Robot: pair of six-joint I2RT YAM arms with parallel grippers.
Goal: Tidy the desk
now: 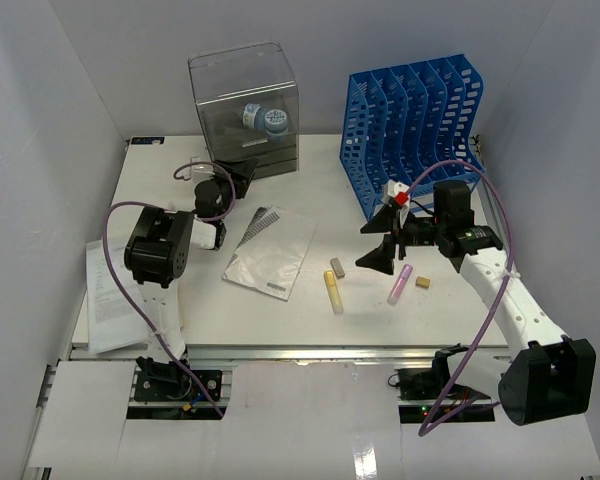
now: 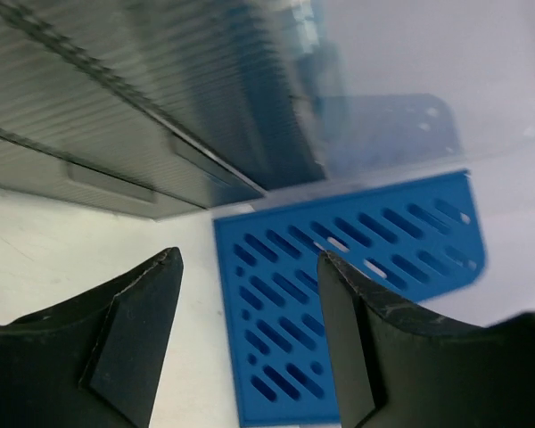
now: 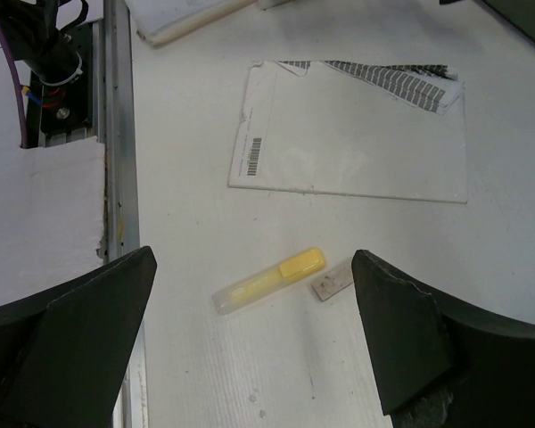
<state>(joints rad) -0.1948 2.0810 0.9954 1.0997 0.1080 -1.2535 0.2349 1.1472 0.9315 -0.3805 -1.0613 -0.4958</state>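
Note:
The white desk (image 1: 310, 322) carries a yellow highlighter (image 1: 334, 293), a grey eraser (image 1: 337, 266), a pink highlighter (image 1: 399, 284), a small tan eraser (image 1: 422, 283) and a document in a clear sleeve (image 1: 270, 252). My right gripper (image 1: 378, 240) is open and empty, hovering just right of the yellow highlighter. In the right wrist view the gripper (image 3: 254, 348) frames the yellow highlighter (image 3: 269, 280) and grey eraser (image 3: 332, 284) below it. My left gripper (image 1: 238, 175) is open and empty at the foot of the clear drawer box (image 1: 242, 110); its wrist view (image 2: 250, 339) looks across the desk.
The blue file rack (image 1: 410, 120) stands at the back right and shows in the left wrist view (image 2: 348, 285). The drawer box holds two blue-white round containers. Loose papers (image 1: 110, 290) overhang the desk's left edge. A metal rail (image 3: 118, 134) runs along the front edge.

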